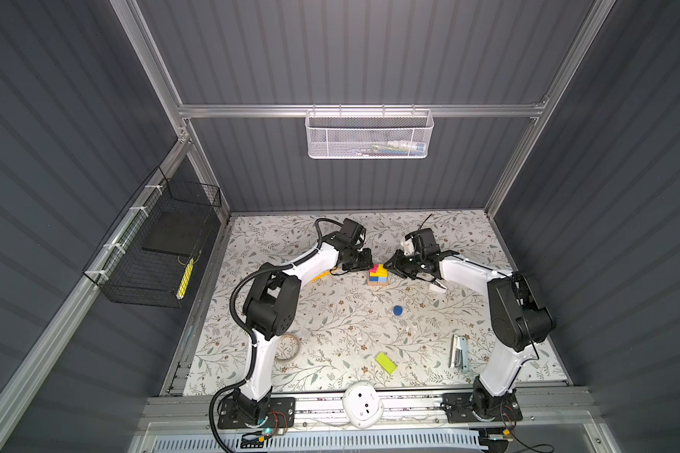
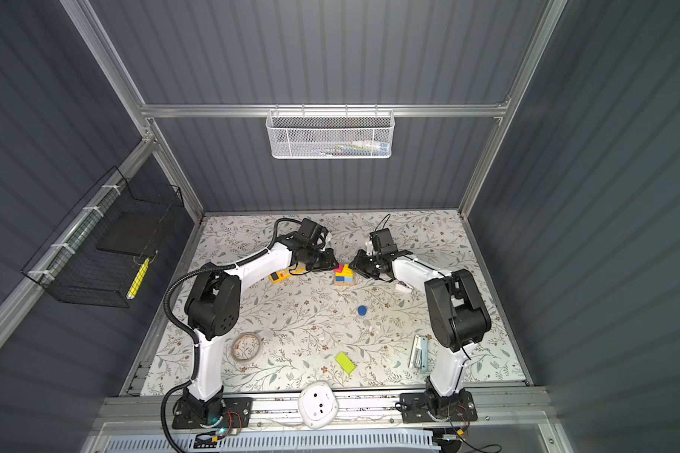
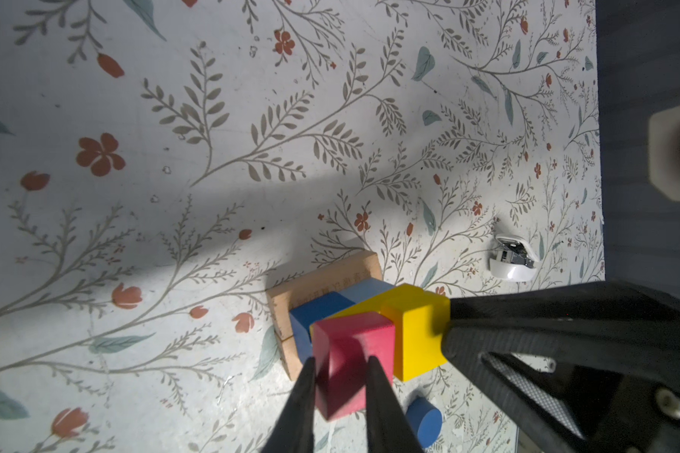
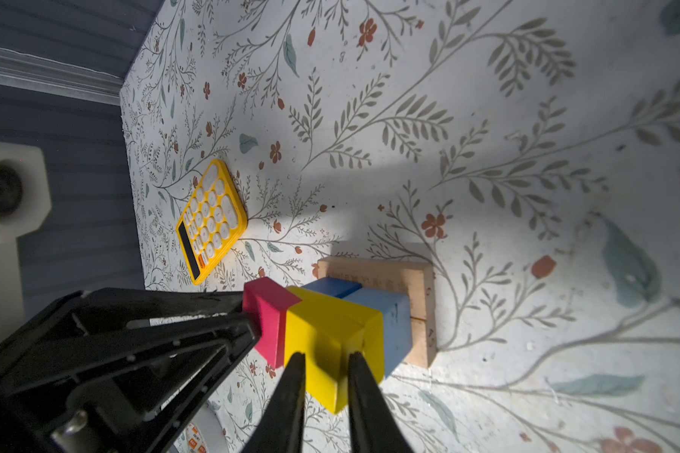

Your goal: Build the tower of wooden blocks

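The wood block tower (image 1: 378, 276) stands just above the centre of the floral table (image 1: 330, 325) in both top views, with an arm reaching to it from each side. Its base is 2 tan bars (image 4: 417, 274) lying side by side with their long edges touching. A blue cube (image 3: 319, 313) and a light-blue cube (image 4: 393, 325) sit on them, and a pink cube (image 3: 354, 337) and a yellow cube (image 4: 322, 329) touch each other on top. The left gripper (image 3: 341, 359) is at the pink cube: its 2 fingers (image 3: 379, 392) stand a narrow gap apart, tips at the cube's near face — I cannot tell whether they pinch it. The right gripper (image 4: 326, 355) meets the yellow cube the same way, its fingers (image 4: 291, 392) slightly apart and the grip unclear. Only these 2 top cubes separate the tips. Below the tower in the top views, open floral surface runs to the blue cylinder (image 1: 398, 311), lower right and well apart, and on to the lime bar (image 1: 386, 362) near the table's lower edge. The yellow calculator (image 2: 281, 274) lies left of the tower, partly under the left arm, and the tape roll (image 2: 246, 346) sits at lower left, just beside that arm.
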Robot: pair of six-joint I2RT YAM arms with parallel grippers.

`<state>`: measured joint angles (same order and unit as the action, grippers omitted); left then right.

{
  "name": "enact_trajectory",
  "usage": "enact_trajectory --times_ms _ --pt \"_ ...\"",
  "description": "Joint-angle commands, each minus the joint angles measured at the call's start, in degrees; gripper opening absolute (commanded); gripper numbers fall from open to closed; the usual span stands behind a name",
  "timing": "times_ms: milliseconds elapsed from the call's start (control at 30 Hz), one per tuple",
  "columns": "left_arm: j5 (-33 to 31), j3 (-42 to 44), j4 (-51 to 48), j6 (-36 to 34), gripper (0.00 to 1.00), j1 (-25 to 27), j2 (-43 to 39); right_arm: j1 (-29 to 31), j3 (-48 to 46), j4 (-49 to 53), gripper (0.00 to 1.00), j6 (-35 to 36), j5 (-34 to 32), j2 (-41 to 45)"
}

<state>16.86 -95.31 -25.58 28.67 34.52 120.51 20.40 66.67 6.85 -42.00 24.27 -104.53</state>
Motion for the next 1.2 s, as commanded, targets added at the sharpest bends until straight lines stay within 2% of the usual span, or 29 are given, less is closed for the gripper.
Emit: enact_trajectory --times_ms 0,767,1167 --pt "1.24 -1.44 -0.43 0.60 0.22 0.46 0.96 0.25 1.27 -0.63 0.21 -0.10 0.71 -1.15" --pt "1.24 -2.12 -1.19 0.78 0.21 1.16 0.89 0.22 1.43 -0.45 0.21 -0.11 0.26 -1.47" --pt "1.11 -2.19 -1.64 0.87 0.30 1.16 0.78 0.15 2.30 0.35 0.21 -0.02 -0.40 -2.30"
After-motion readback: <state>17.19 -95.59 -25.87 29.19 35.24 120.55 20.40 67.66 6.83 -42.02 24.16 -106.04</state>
